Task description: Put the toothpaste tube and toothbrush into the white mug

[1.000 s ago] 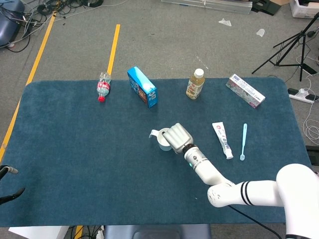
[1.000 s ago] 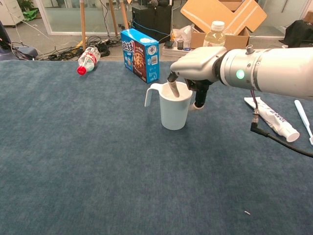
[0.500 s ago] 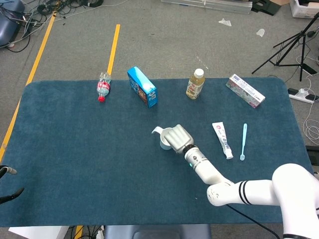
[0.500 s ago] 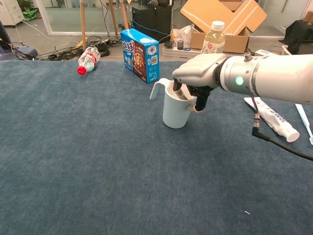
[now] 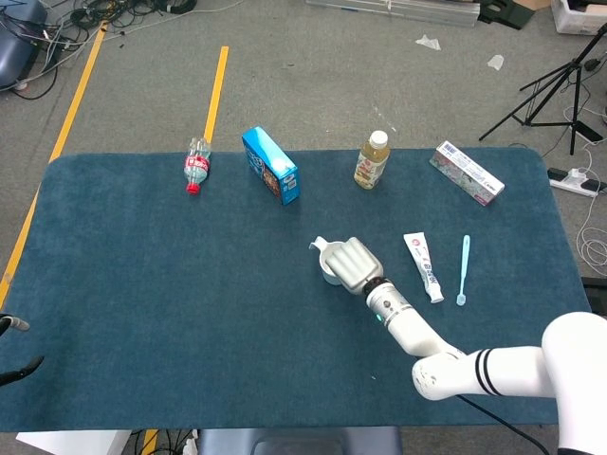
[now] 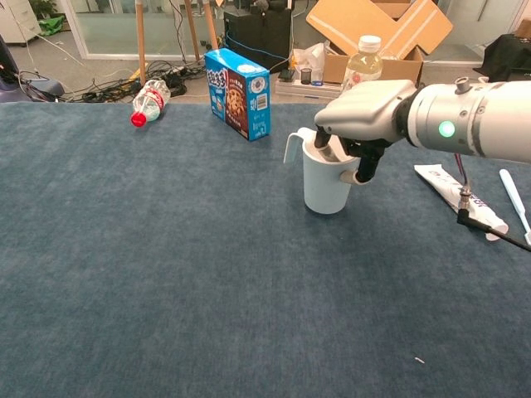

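The tabletop (image 5: 142, 284) is a wide slab with rounded corners, covered in dark teal carpet-like felt with a short nap. The right hand (image 5: 354, 265), pale grey with a smooth moulded shell on a glossy white arm, hangs over the white mug (image 6: 328, 184) and holds it by the rim: dark fingers (image 6: 321, 143) dip inside the mouth while the thumb presses the outer wall. The mug is a smooth, slightly tapered cup standing upright directly beneath the hand, its thin curved handle pointing away from the palm, toward the robot's left.

Beyond the hand, at the far edge, a blue cardboard cookie box (image 5: 270, 166) stands on its long side, and further off to the left lies a clear, crumpled plastic bottle (image 5: 195, 166) with a red cap. A squat juice bottle (image 5: 373, 159) with a white cap stands upright straight beyond the hand. A long flat printed carton (image 5: 466, 172) lies off to the hand's right, far back.

Just right of the hand lies the toothpaste tube (image 5: 423, 266), flat, white and soft-sided, with its cap toward the robot. The toothbrush (image 5: 464, 269), a slim pale blue plastic stick, lies parallel beside it, further right.

Only dark fingertips of the left hand (image 5: 17, 346) show at the picture's edge, well apart from everything; it is open.
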Available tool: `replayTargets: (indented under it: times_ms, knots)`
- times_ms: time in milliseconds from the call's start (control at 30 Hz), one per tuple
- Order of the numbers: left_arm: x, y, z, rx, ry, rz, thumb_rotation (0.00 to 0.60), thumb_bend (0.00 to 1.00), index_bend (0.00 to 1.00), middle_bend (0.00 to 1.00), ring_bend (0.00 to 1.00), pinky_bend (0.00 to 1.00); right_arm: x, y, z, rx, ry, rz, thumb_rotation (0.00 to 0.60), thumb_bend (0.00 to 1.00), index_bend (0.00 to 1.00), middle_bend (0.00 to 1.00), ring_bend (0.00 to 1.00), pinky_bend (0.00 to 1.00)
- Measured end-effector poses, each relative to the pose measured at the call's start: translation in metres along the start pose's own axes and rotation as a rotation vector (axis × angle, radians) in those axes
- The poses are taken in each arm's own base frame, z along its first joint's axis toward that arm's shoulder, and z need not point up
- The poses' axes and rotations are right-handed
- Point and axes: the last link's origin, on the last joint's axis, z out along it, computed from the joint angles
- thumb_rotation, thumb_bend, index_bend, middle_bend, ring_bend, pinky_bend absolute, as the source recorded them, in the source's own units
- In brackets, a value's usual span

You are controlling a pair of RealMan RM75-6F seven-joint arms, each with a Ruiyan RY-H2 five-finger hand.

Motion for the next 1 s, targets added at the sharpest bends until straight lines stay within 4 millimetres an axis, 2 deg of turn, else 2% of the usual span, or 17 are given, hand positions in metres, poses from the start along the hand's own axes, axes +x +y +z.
replayTargets:
  times_ms: [233, 667, 867, 1000]
  knots:
    - [-0.001, 0.000, 0.000, 0.004, -0.001, 0.004, 0.600, 0.00, 0.43, 0.40, 0.31, 0.35, -0.002, 0.011, -0.028, 0.004, 0.007, -0.038, 0.600, 0.31, 0.66, 1.00, 1.00, 1.00]
    - [-0.005, 0.002, 0.002, 0.007, -0.007, 0.020, 0.600, 0.00, 0.43, 0.40, 0.31, 0.35, -0.028, 0.021, -0.090, 0.052, 0.023, -0.119, 0.600, 0.31, 0.66, 1.00, 1.00, 1.00]
    - [-0.006, 0.002, 0.002, 0.012, -0.009, 0.023, 0.600, 0.00, 0.43, 0.40, 0.31, 0.35, -0.044, 0.022, -0.111, 0.072, 0.032, -0.100, 0.600, 0.31, 0.66, 1.00, 1.00, 1.00]
    - [-0.006, 0.001, 0.002, 0.012, -0.010, 0.023, 0.600, 0.00, 0.43, 0.40, 0.31, 0.35, -0.055, 0.027, -0.118, 0.071, 0.028, -0.093, 0.600, 0.31, 0.66, 1.00, 1.00, 1.00]
